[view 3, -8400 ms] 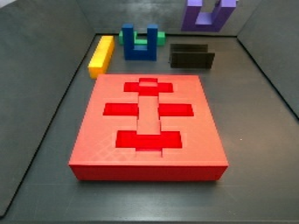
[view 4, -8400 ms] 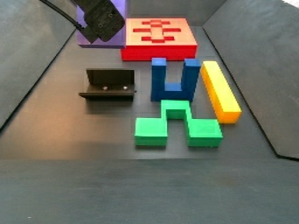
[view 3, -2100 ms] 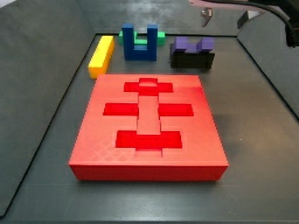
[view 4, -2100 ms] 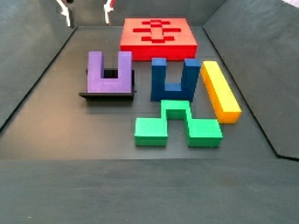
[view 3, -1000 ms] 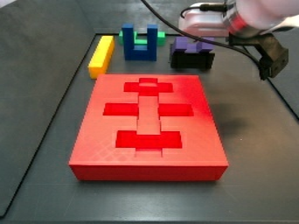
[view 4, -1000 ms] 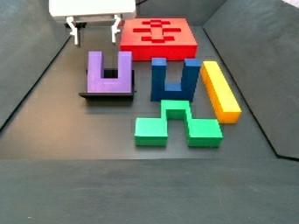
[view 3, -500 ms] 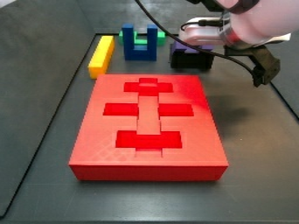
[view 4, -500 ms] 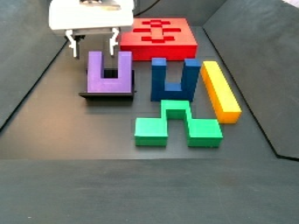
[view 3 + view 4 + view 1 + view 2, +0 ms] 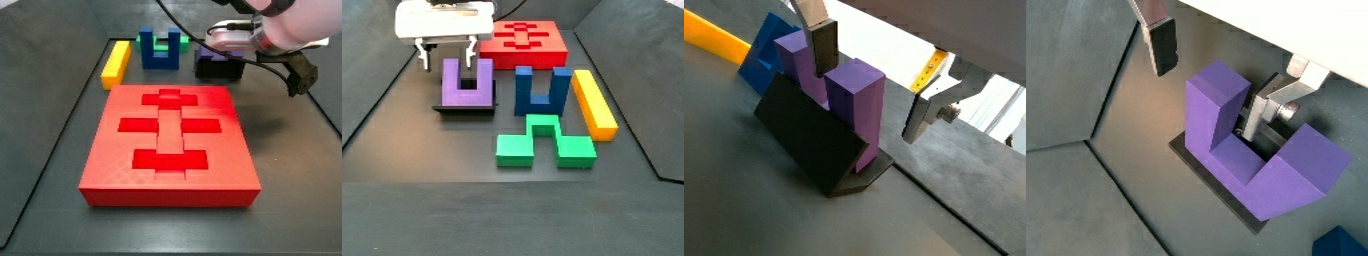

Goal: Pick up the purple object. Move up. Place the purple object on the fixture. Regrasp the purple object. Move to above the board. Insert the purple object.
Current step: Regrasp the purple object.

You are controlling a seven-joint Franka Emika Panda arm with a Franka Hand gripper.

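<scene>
Regrasp pending: purple object (image 9: pixel 466 82) seated on fixture (image 9: pixel 815 150).
Gripper (image 9: pixel 446 53) wide open, empty, straddling one prong; rigid, light, smooth plastic (probably slippery), so pinch flat prong faces squarely.

1. The gripper (image 9: pixel 446 52) is hanging just above the purple object (image 9: pixel 466 85), its fingers (image 9: pixel 426 55) spread apart, neither touching it.
2. In a wrist view, one prong is sitting between the fingers (image 9: pixel 1161 44).
3. The purple object (image 9: pixel 838 90) is resting on the fixture (image 9: pixel 818 145), leaning against its back wall, directly below the fingers.
4. The board (image 9: pixel 525 39) is lying beyond the fingers, to their right in a side view.
5. The U-shaped block (image 9: pixel 540 93) is standing beside the fixture (image 9: pixel 465 110), with the long bar (image 9: pixel 593 103) farther out from the fingers.
</scene>
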